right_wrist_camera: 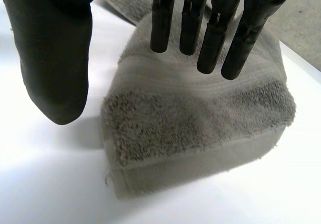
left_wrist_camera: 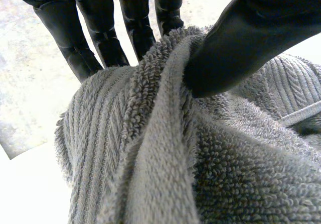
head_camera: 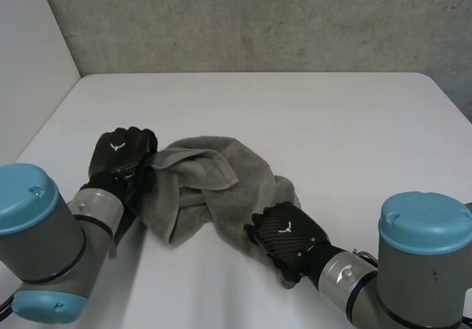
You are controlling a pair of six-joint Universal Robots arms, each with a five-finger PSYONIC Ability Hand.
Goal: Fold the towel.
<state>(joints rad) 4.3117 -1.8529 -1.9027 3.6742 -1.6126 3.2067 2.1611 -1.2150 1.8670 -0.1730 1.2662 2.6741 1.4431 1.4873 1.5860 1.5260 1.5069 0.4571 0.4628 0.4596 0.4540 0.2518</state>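
while left hand (head_camera: 122, 152) pinches towel (head_camera: 195, 189) edge | right hand (head_camera: 289, 240) relaxed over corner | bunched middle hides layers

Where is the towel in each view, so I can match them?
Head view: towel crumpled on the table between the left hand and right hand.
Left wrist view: towel bunched, pinched between the left hand's thumb and fingers.
Right wrist view: towel's hemmed end under the right hand's straight fingers.
Shared landmark: the white table.

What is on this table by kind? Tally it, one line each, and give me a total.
Grey towel: 1
Black hands: 2, the left hand and the right hand
White table: 1
Total: 4
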